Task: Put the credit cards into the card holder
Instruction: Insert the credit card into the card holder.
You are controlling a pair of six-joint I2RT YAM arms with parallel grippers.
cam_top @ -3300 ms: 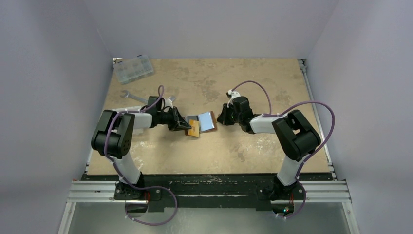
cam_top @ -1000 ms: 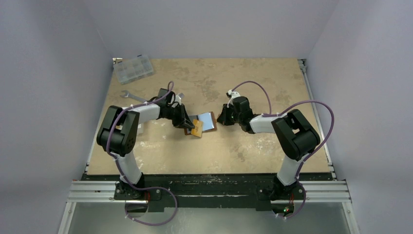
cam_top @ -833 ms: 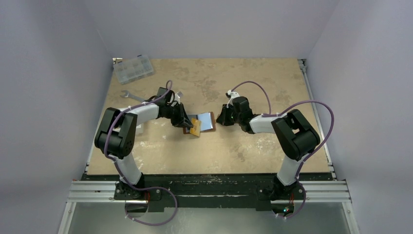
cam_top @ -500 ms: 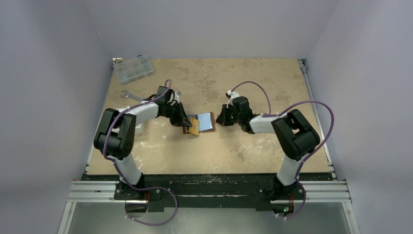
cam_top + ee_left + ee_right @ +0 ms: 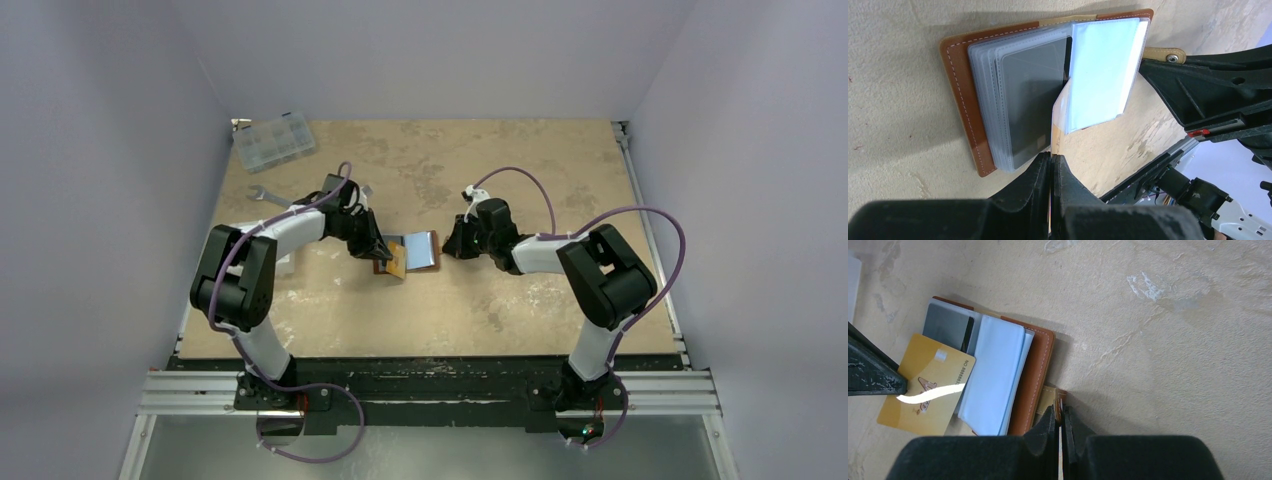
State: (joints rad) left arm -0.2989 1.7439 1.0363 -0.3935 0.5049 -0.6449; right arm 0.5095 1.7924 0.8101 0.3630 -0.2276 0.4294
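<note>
My left pincer [image 5: 1052,159] pinching thin orange-yellow plastic credit card [image 5: 925,385] by edge: stiff, slick, light (short-end grip suits). Right pincer [image 5: 1060,414] clamped on snap strap [image 5: 1047,399] of brown leather folding card holder [image 5: 423,250], mid-frame on tabletop [image 5: 500,170]; sleeves floppy.

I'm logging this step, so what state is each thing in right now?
left gripper: shut on gold card.
right gripper: shut on snap strap.
card holder: open, flat on table.
gold card: far edge free, beside light blue leaf.
grey card: seated in a clear sleeve.
</note>
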